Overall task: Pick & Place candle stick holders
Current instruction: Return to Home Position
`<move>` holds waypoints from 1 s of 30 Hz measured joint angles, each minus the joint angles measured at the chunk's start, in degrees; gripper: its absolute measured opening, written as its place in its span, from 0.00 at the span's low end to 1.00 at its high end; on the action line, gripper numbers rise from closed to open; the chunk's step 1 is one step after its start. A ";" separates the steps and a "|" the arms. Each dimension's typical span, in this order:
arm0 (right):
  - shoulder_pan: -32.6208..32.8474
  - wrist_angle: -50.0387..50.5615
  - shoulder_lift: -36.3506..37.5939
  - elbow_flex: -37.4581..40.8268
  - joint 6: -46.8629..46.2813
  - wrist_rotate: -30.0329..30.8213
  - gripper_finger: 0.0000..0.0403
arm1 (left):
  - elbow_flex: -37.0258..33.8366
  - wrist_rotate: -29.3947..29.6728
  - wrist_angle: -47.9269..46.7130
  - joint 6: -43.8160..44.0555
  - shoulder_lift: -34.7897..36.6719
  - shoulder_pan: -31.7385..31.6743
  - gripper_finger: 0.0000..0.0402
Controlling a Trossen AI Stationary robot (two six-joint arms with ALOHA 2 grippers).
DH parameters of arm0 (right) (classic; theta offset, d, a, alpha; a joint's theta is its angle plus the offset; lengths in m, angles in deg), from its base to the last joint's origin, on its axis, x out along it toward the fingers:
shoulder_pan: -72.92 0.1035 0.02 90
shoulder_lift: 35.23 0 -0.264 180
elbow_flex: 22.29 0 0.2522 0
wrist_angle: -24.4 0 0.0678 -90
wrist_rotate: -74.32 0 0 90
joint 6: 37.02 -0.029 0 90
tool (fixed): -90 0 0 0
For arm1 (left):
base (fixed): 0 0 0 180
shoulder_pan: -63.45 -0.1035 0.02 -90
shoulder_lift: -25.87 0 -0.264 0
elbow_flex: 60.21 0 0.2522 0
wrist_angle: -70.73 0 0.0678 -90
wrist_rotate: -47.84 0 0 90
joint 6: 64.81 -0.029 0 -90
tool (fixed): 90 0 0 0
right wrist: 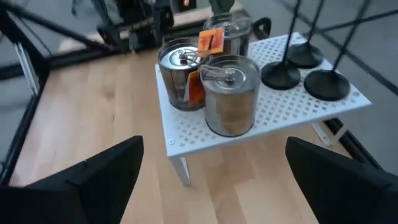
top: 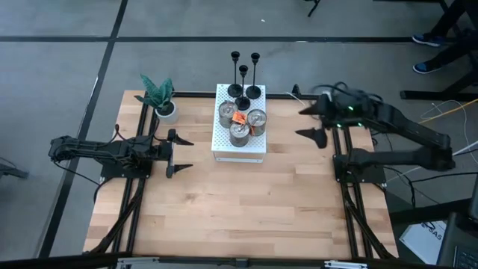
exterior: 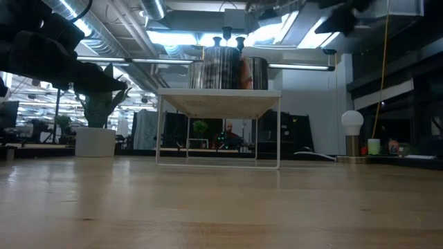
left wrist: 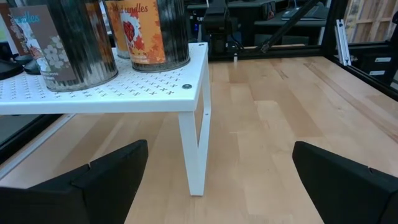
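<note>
Three slim black candle stick holders (top: 243,86) stand on their round bases at the far end of a white perforated stand (top: 221,142). Their bases also show in the right wrist view (right wrist: 281,78). Three silver tins (top: 243,123) stand on the same stand, nearer than the candle stick holders. My left gripper (top: 181,155) is open and empty, low over the table to the left of the stand; its wrist view (left wrist: 221,155) looks at the stand's leg. My right gripper (top: 308,122) is open and empty, raised to the right of the stand and facing it (right wrist: 214,149).
A potted plant (top: 160,101) stands at the far left of the table. A white bulb on a wooden base (exterior: 352,128) shows at the right in the low view. Bare wooden tabletop (top: 246,209) lies on the near side of the stand. A person's shoes (top: 429,52) are beyond the far right corner.
</note>
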 joint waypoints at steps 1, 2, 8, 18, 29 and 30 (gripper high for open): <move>0.00 -1.19 2.77 2.47 -1.05 0.33 0.99 | 0.00 0.00 0.00 0.00 0.00 -0.02 1.00; 0.00 -1.96 5.29 4.59 -1.75 0.63 0.99 | 0.00 0.00 0.00 -0.02 0.00 -0.02 1.00; 0.00 -3.69 18.59 16.06 -3.37 1.07 0.99 | 0.00 0.00 0.00 0.00 0.00 -0.02 1.00; -0.02 -23.27 32.05 32.33 -1.96 4.82 0.99 | 0.00 0.00 0.00 -0.01 0.00 -0.01 1.00; 0.00 -51.21 43.57 55.95 -1.83 4.88 0.99 | 0.00 0.00 0.00 0.00 0.00 0.00 1.00; -0.01 -52.57 44.45 57.87 -1.87 4.90 0.99 | 0.00 0.00 0.00 -0.02 0.00 -0.02 1.00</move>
